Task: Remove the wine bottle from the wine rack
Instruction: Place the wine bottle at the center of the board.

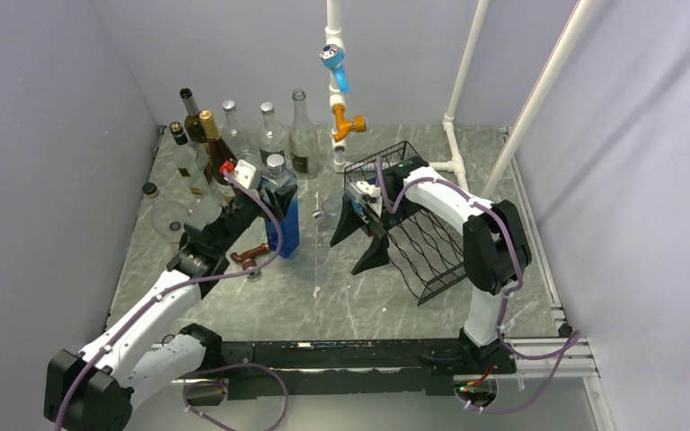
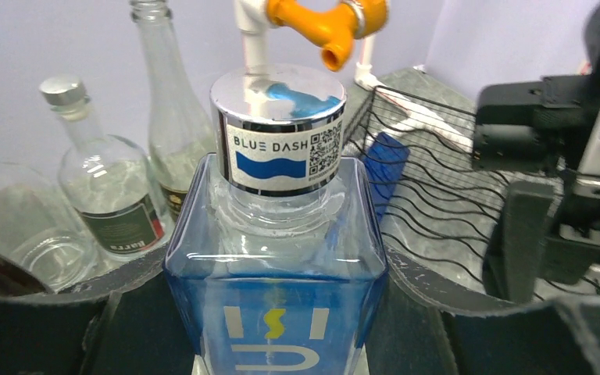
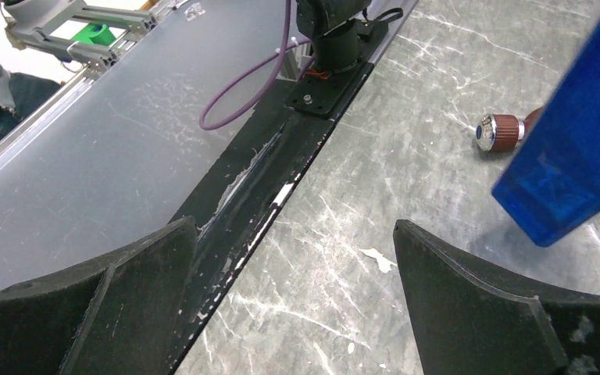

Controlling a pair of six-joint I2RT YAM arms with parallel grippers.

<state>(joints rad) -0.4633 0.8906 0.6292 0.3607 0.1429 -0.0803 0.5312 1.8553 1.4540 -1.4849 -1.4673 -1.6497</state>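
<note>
The wine bottle is square, blue glass with a silver cap, and is held upright in the air left of the wine rack, a black wire-mesh box with wavy tiers. My left gripper is shut on the bottle's body below the shoulder; in the left wrist view the bottle fills the space between the fingers. The rack shows behind it. My right gripper is open and empty at the rack's left side, pointing nearly level. The bottle's blue lower corner shows there.
Several glass bottles stand at the back left. A white pipe frame with orange and blue fittings rises behind the rack. A small brown tap lies on the marble table by the left arm. Grey walls enclose the table.
</note>
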